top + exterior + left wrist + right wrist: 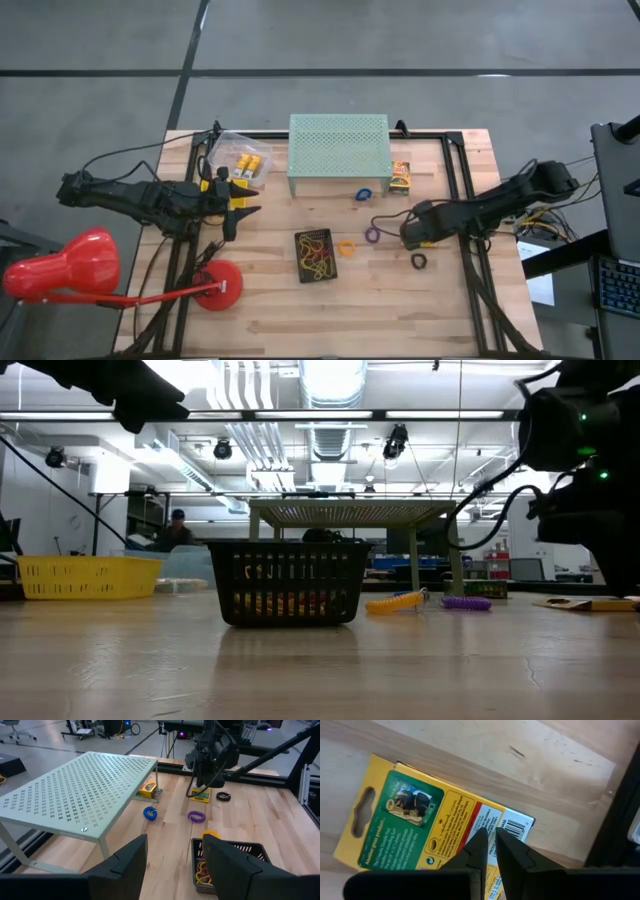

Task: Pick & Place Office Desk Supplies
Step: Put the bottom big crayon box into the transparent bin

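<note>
Currently right hand nearly closed, empty, over a yellow card pack on the desk, center-right of high view. Left hand half open, empty, left-center. Black basket w/ rubber bands mid-frame.

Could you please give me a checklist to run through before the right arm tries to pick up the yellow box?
1. Right gripper is over the yellow printed box: ok.
2. Right fingers are spread enough to take the box: not ok, they are almost together.
3. Fingertips are clear of the box surface: cannot tell.
4. Box lies flat on the table, nothing on it: ok.
5. Black basket is upright with an open top: ok, rubber bands already lie inside.
6. Left gripper is out of the way: ok, it is open and empty beside the mint-green stand, apart from the right arm.
</note>
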